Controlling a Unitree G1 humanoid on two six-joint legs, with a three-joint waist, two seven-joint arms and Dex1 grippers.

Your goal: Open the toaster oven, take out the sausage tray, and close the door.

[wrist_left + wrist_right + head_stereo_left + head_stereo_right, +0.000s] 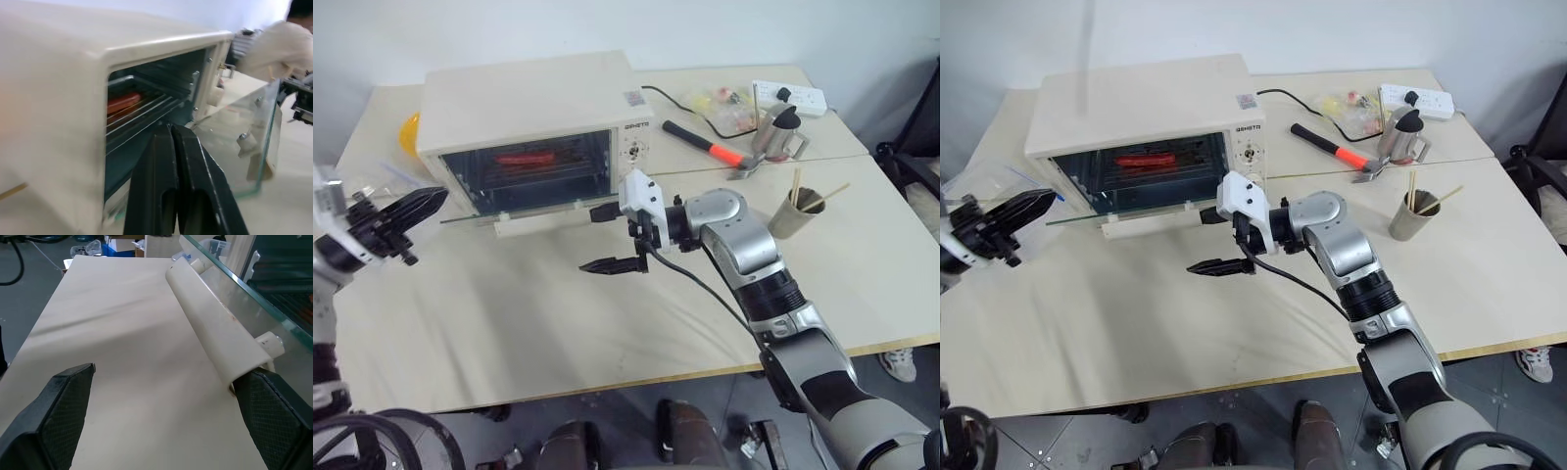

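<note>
The door [524, 211] lies open; left fingers [176, 186] pressed together before the oven [533, 108], right fingers [68, 401] spread wide by the handle [215, 333].

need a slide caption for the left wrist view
Shut left gripper aimed into the toaster oven, glass door folded down, red sausage on the rack inside.

Lowered door [524, 217] leaves the toaster oven [533, 127] mouth unobstructed.
</note>
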